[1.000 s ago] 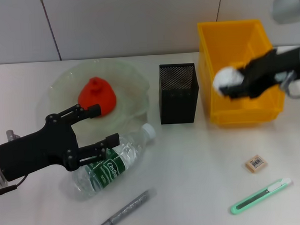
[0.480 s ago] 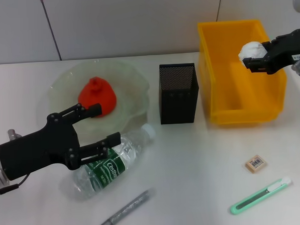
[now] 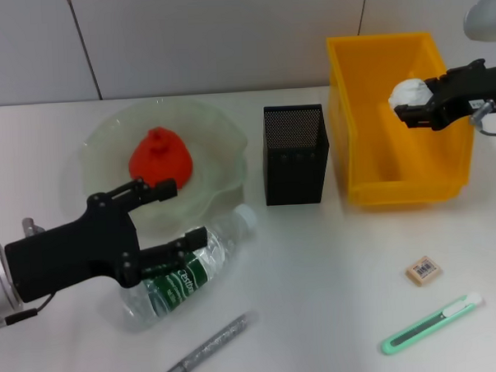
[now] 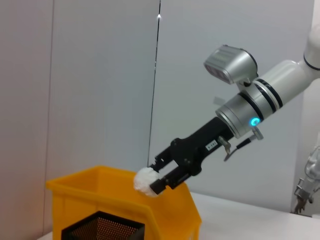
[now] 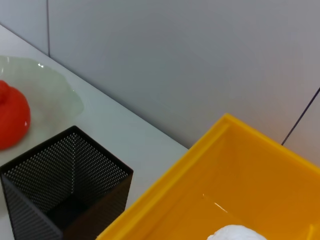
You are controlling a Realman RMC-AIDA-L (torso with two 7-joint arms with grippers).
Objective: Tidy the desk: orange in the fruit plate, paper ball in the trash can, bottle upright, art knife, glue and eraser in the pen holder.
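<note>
My right gripper (image 3: 406, 105) is shut on the white paper ball (image 3: 408, 90) and holds it above the yellow trash bin (image 3: 371, 176); the left wrist view shows the same gripper (image 4: 159, 181) with the ball (image 4: 145, 181) over the bin's rim (image 4: 120, 192). Over the lying clear bottle (image 3: 184, 275) my left gripper (image 3: 178, 215) hangs open. The orange (image 3: 159, 157) rests on the glass fruit plate (image 3: 106, 134). Behind the bottle cap stands the black mesh pen holder (image 3: 294, 155). An eraser (image 3: 422, 271), a green art knife (image 3: 431, 324) and a grey glue stick (image 3: 204, 350) lie on the table.
The right wrist view looks down on the pen holder (image 5: 65, 185), the orange (image 5: 12, 115) and the bin's yellow inside (image 5: 260, 190). A grey panelled wall runs close behind the table.
The right gripper carried the paper ball from the bin's left side up and back, now over its inside. My left gripper shifted slightly right and lower over the bottle.
</note>
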